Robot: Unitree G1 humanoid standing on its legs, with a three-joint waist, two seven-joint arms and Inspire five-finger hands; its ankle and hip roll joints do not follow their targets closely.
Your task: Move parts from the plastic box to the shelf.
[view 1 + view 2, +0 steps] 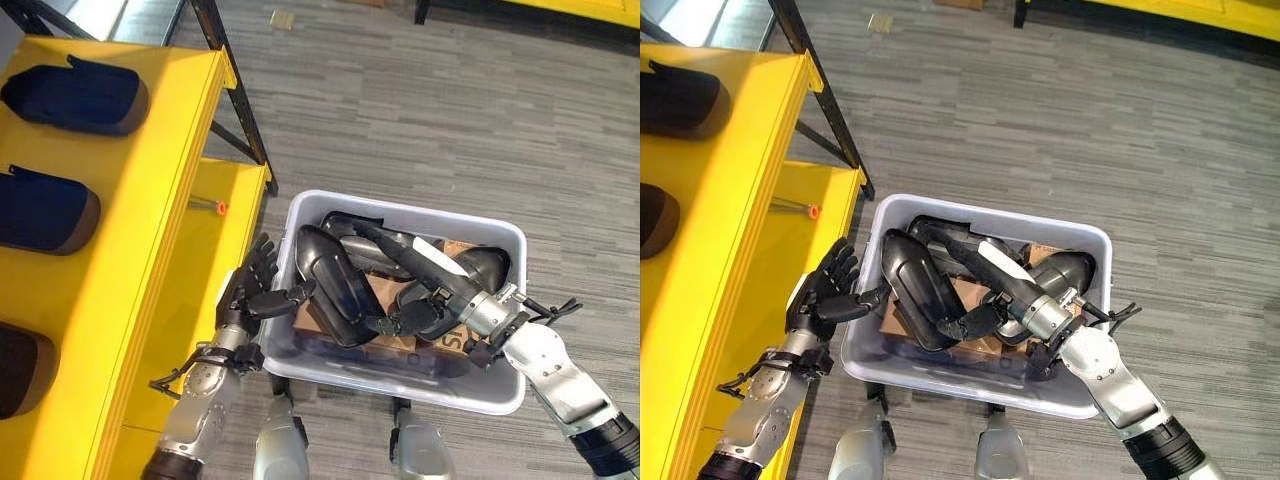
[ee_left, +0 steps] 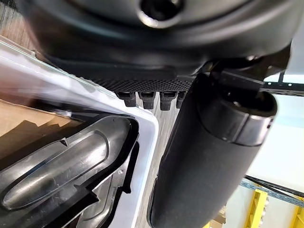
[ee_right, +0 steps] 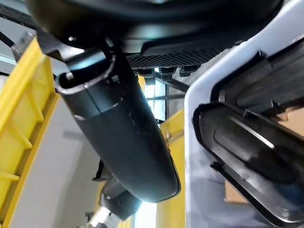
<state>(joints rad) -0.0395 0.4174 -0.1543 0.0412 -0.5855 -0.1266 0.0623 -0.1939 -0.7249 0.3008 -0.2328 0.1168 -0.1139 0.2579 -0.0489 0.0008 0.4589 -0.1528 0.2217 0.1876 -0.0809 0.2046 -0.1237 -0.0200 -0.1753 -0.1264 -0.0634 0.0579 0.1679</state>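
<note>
A white plastic box (image 1: 400,211) stands on the floor before me, holding several black moulded parts on brown cardboard (image 1: 391,296). The largest curved part (image 1: 335,285) leans against the box's left side. My left hand (image 1: 246,294) is outside the box's left wall, fingers straight and pointing up. Its thumb (image 2: 209,156) reaches over the rim to the curved part. My right hand (image 1: 440,311) is above the box, open, its fingers stretched up and left over the part at the back, only its thumb near the lower end of that curved part. The yellow shelf (image 1: 150,180) stands to the left.
Three dark padded parts (image 1: 75,95) (image 1: 45,212) (image 1: 20,370) lie on the shelf's top level. A lower level (image 1: 228,240) beside the box carries a small orange-tipped item (image 1: 220,208). Black shelf legs (image 1: 235,90) stand behind; grey carpet stretches to the right.
</note>
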